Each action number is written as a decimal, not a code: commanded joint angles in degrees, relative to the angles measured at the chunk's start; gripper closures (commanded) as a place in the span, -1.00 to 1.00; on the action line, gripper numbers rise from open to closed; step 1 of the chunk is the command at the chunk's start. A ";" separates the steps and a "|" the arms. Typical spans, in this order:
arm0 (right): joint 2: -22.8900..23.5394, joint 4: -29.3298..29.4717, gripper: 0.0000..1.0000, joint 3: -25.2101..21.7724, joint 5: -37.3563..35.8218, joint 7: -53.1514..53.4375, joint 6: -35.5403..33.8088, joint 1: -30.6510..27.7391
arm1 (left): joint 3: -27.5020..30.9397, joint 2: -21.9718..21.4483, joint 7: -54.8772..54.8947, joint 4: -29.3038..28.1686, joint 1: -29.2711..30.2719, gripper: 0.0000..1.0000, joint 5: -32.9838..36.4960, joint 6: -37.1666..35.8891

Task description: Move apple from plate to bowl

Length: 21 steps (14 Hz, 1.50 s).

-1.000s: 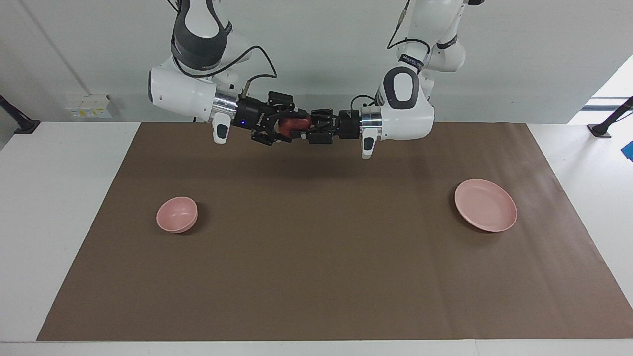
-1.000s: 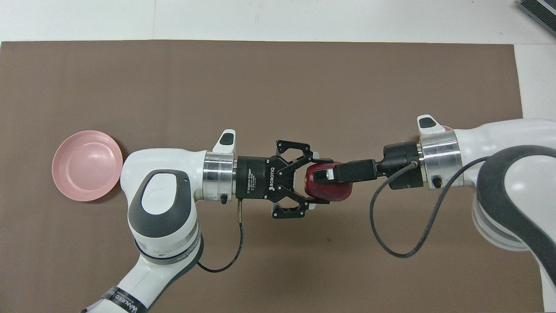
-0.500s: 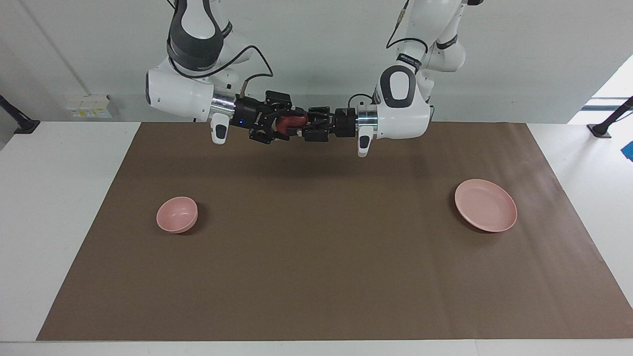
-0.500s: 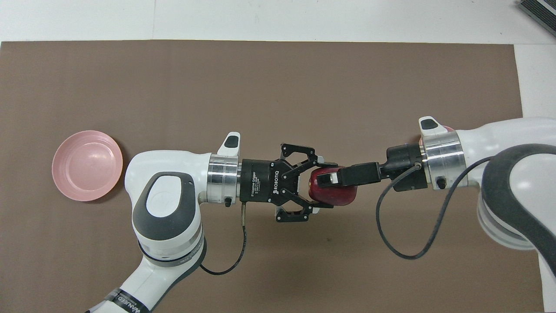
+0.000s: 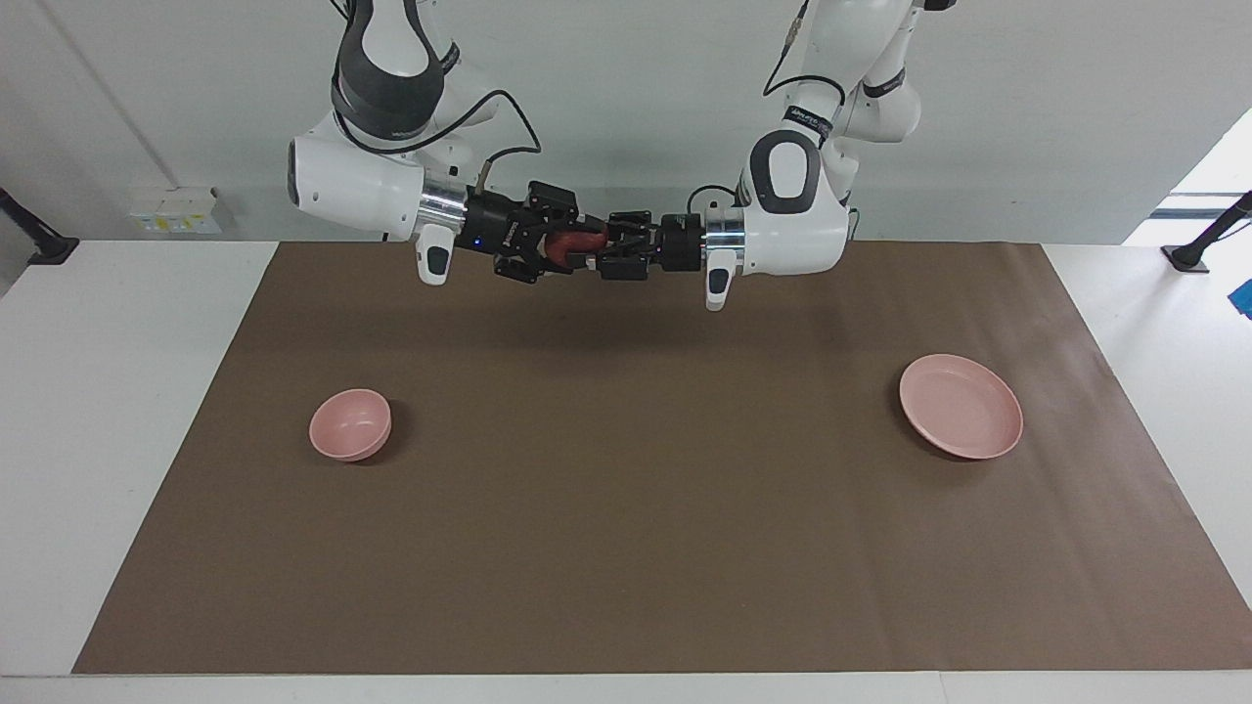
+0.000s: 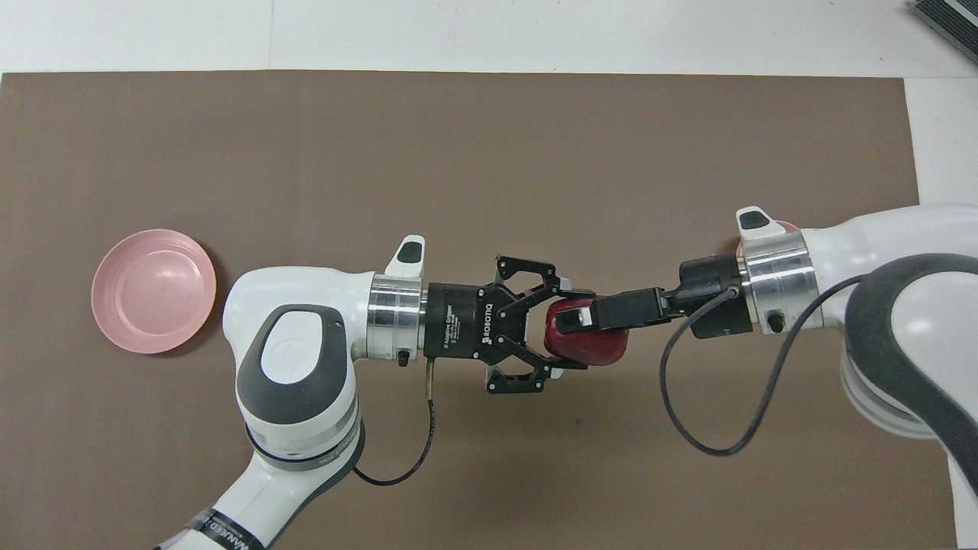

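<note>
1. Nearest the robots, the small round dark red apple (image 6: 603,347) hangs in the air over the middle of the brown paper mat (image 5: 626,548). It is off the plate and not yet in the bowl.
2. The left gripper (image 6: 569,330) has its jaws closed on the apple from one side, and the right gripper (image 5: 559,249) has its jaws closed on it from the other.
3. Risk: if either arm pulls away before the other lets go, the round, smooth fruit could twist out and drop to the mat, then roll.
4. Risk: both wrists meet end to end, so a sideways move could knock the fingers together.
5. Farther out, the small deep pale pink bowl (image 5: 350,423) sits toward the right arm's end of the tabletop (image 5: 117,411). It looks only just wider than the apple, so an off-centre release could tip it.
6. The shallow round pale pink plate (image 5: 961,406) lies toward the left arm's end, well apart from the bowl.
7. Farthest, only mat shows up to its edge.
</note>
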 commanded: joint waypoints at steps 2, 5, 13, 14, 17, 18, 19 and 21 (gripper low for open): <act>1.46 2.28 1.00 0.20 -2.82 1.17 -1.66 -0.47 | 0.70 -1.88 -0.60 -1.19 -0.88 -0.88 -1.39 0.60; 1.90 2.89 1.00 0.03 -3.53 1.08 -2.89 -1.08 | 0.79 -1.71 -0.86 -0.92 -0.79 -1.00 -1.13 0.51; 5.41 7.63 1.00 -0.06 -22.91 -2.17 -4.74 -7.14 | 1.49 0.14 -0.42 1.18 5.79 -1.00 17.21 -0.28; 6.03 8.60 1.00 -0.06 -27.30 -2.34 -4.48 -7.93 | 1.49 0.14 -0.07 1.10 6.76 -1.00 21.07 -0.28; 7.44 10.10 1.00 0.02 -42.76 -2.26 -0.37 -7.68 | 1.49 -0.21 0.72 1.10 9.75 -1.00 31.28 -0.19; 8.05 10.10 1.00 0.02 -47.08 -2.26 1.13 -7.41 | 1.49 -0.21 0.81 1.10 10.63 -1.00 34.52 -0.28; 9.19 10.10 1.00 0.02 -50.60 -2.52 2.45 -7.50 | 1.49 -0.47 0.98 1.54 11.07 -1.00 40.56 -0.28; 10.95 10.01 1.00 0.02 -59.20 -5.06 6.14 -6.98 | 1.49 -0.65 0.90 3.73 11.08 -1.00 53.22 -0.28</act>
